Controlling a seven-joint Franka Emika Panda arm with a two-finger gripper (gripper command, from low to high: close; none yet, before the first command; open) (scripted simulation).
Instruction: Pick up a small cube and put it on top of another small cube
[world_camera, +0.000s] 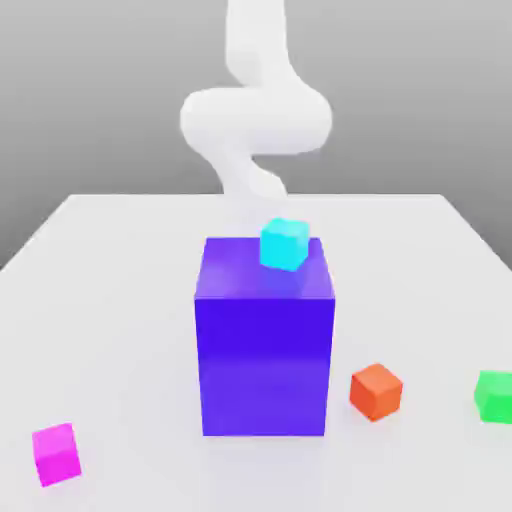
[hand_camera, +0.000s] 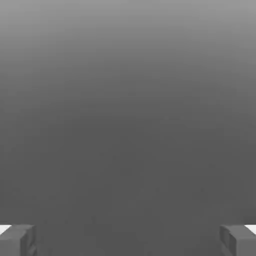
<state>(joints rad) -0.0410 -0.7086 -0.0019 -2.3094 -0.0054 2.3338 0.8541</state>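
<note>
The small magenta-pink cube (world_camera: 56, 453) lies on the white table (world_camera: 120, 300) near the front, at the exterior view's left. A cyan cube (world_camera: 284, 244) rests on top of a tall blue-violet block (world_camera: 265, 340) in the middle. An orange cube (world_camera: 376, 391) sits on the table just right of that block. The white arm (world_camera: 255, 120) rises behind the block. In the hand view my gripper (hand_camera: 128, 240) is open, its two grey fingertips (hand_camera: 17, 240) far apart with nothing between them, facing a plain grey background.
A green cube (world_camera: 494, 396) lies at the table's right edge in the exterior view. The tall blue-violet block stands between the arm and the front cubes. Bare table surface stretches on both sides of the block.
</note>
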